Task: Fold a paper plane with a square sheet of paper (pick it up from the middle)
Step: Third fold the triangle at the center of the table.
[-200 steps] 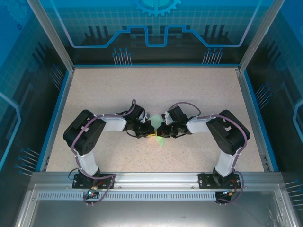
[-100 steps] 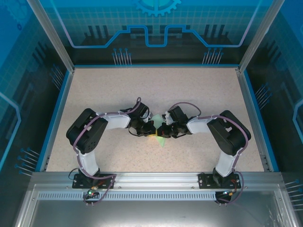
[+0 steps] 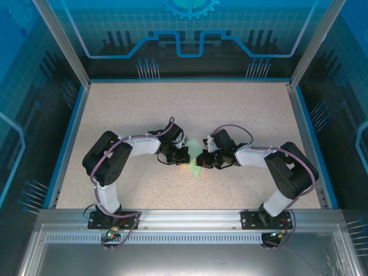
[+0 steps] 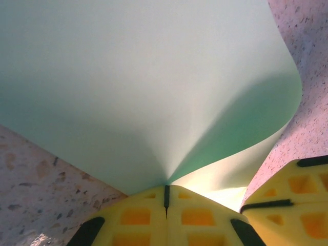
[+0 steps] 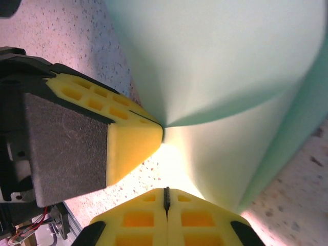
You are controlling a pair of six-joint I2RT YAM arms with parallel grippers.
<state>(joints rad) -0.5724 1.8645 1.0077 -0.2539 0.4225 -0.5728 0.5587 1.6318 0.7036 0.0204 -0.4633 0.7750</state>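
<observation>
The square sheet of paper (image 3: 196, 168) is pale mint green and lies bent between the two grippers at the table's middle. In the left wrist view the sheet (image 4: 154, 82) billows up in a curved fold, and my left gripper (image 4: 165, 187) is shut on its pinched point. The right wrist view has the left gripper (image 5: 161, 129) nipping that same point of the sheet (image 5: 220, 66). My right gripper (image 5: 165, 191) is shut; the lower layer runs under its right finger and none shows in its seam. From above, the left gripper (image 3: 185, 155) and right gripper (image 3: 200, 160) face each other closely.
Speckled beige tabletop (image 3: 190, 109) stretches wide behind the arms, bounded by blue walls (image 3: 69, 132) left and right. A metal rail (image 3: 184, 221) with both arm bases runs along the near edge.
The right arm's elbow has swung out to the right and its gripper has drawn slightly away from the left one. The left gripper stayed in place, still on the paper.
</observation>
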